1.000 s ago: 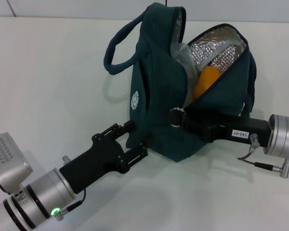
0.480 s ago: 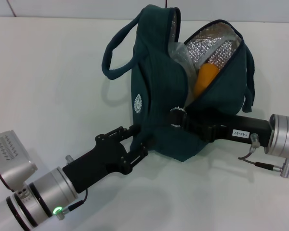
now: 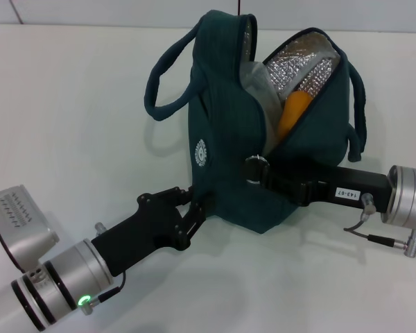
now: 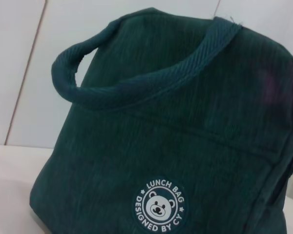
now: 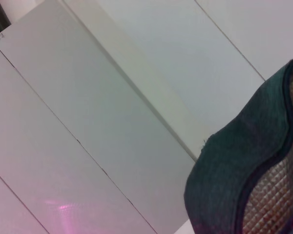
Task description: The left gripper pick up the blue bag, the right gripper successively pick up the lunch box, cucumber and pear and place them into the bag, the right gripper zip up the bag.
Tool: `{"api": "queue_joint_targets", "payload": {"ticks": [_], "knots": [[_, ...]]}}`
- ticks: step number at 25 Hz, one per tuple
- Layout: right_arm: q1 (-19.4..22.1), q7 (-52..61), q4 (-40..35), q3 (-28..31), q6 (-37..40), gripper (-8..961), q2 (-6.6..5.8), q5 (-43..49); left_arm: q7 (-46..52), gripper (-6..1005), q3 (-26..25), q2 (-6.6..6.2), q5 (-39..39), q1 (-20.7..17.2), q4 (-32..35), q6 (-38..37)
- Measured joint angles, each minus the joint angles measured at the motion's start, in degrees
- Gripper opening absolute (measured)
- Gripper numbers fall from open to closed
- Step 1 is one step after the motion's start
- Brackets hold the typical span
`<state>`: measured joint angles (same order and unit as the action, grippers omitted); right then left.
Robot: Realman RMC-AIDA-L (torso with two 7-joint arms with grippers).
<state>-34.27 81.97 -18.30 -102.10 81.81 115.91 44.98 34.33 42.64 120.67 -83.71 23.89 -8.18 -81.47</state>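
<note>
A plain white tabletop (image 3: 69, 104) fills the head view, with a pale panelled wall (image 5: 112, 97) behind it in the right wrist view, its seams running diagonally across that picture. Standing near the middle of the table is the blue bag (image 3: 229, 166), upright and tall, its mouth gaping upward and toward the robot's right, silver foil lining showing inside. One rolled handle (image 3: 168, 76) arches out on the robot's left, the other hangs down the far right side. Inside the opening, the yellow-orange pear (image 3: 293, 114) leans against the near wall, with a bit of clear plastic beside it, likely the lunch box (image 3: 258, 83). The left gripper (image 3: 196, 202) sits low at the bag's bottom corner, fingers closed in on the fabric there. The right gripper (image 3: 258, 170) reaches in level from the right, its tip at the silver ring pull (image 3: 253, 168) on the bag's front seam; its fingers are pinched together. The left wrist view shows the round bear logo (image 4: 158, 205) up close.
</note>
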Motion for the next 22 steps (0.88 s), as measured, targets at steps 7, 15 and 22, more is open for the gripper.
{"api": "queue_joint_targets", "payload": {"ticks": [7, 15, 22], "knots": [[0.4, 3.7, 0.2, 0.6, 1.6, 14, -0.89, -0.2, -1.0, 168, -0.1, 0.06, -0.1, -0.4, 0.0, 0.9], [0.1, 3.7, 0.2, 2.6, 2.2, 14, -0.91, -0.2, -1.6, 115, 0.0, 0.09, -0.2, -0.1, -0.3, 3.5], [-1.1, 3.7, 0.3, 2.4, 1.9, 14, -0.64, -0.1, -2.8, 90, 0.1, 0.08, -0.2, -0.1, -0.3, 3.7]]}}
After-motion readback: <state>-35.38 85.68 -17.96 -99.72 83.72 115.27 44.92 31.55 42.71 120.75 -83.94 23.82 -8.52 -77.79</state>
